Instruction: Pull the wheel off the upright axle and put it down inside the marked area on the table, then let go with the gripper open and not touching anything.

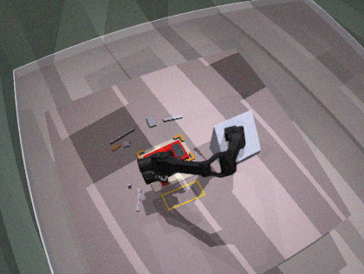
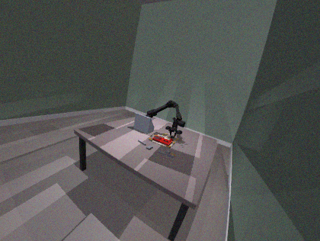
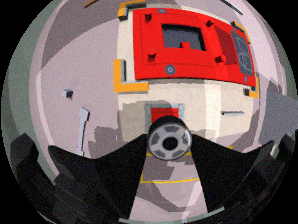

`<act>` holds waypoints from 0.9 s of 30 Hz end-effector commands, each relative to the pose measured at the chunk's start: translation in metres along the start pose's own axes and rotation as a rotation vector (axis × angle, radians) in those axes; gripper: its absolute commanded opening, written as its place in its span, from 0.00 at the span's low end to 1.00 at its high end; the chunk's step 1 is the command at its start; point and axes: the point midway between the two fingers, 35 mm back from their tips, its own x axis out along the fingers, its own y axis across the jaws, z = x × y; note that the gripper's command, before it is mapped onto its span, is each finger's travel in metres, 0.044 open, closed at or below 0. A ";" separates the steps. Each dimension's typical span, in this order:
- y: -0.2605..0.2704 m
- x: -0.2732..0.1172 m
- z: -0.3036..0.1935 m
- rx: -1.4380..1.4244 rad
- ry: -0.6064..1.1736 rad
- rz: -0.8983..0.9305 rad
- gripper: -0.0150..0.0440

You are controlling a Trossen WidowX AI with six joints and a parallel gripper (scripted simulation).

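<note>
The wheel (image 3: 170, 134) (image 1: 163, 179), dark with a light grey spoked face, is between my fingertips. My gripper (image 3: 169, 139) (image 1: 161, 176) (image 2: 173, 135) is shut on it, one finger at each side. A red block (image 3: 165, 114) (image 1: 165, 184) between grey side pieces shows just behind the wheel in the wrist view. The upright axle is hidden, so I cannot tell whether the wheel still sits on it. The marked area, a yellow outline (image 1: 187, 201) (image 3: 165, 182), lies on the table beside the cream base, partly hidden by the wheel and fingers in the wrist view.
A red panel (image 3: 150, 67) (image 2: 163, 140) with pegs sits on the cream base (image 3: 195, 95) between orange corner brackets (image 3: 131, 87). A pale block (image 1: 253, 134) (image 2: 142, 123) stands by the arm's base. Several small parts, including a grey bar (image 1: 138, 199) (image 3: 83, 127), lie around the base.
</note>
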 end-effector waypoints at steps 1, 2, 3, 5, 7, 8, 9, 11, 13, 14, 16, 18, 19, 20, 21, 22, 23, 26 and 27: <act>0.001 -0.004 0.001 0.000 -0.001 0.004 0.25; 0.001 -0.004 0.001 0.000 -0.001 0.004 0.25; 0.001 -0.004 0.001 0.000 -0.001 0.004 0.25; 0.001 -0.005 0.001 0.000 -0.001 0.004 0.25; 0.001 -0.006 0.001 0.000 -0.001 0.005 0.25; 0.001 -0.006 0.001 0.000 -0.001 0.005 0.25; 0.001 -0.006 0.001 0.000 -0.001 0.005 0.25; 0.001 -0.007 0.001 0.000 -0.001 0.005 0.25; 0.001 -0.008 0.001 0.000 -0.001 0.005 0.25; 0.001 -0.008 0.001 0.001 -0.001 0.005 0.25; 0.001 -0.009 0.001 0.001 -0.001 0.005 0.25; 0.001 -0.009 0.001 0.001 -0.001 0.005 0.25; 0.001 -0.010 0.001 0.001 -0.001 0.005 0.25; 0.001 -0.010 0.001 0.001 -0.001 0.005 0.25; 0.001 -0.010 0.001 0.001 -0.001 0.005 0.25; 0.001 -0.011 0.001 0.001 -0.001 0.005 0.25; 0.001 -0.011 0.001 0.001 -0.001 0.005 0.25; 0.001 -0.012 0.001 0.001 0.000 0.005 0.25; 0.000 -0.012 0.001 0.001 0.000 0.005 0.25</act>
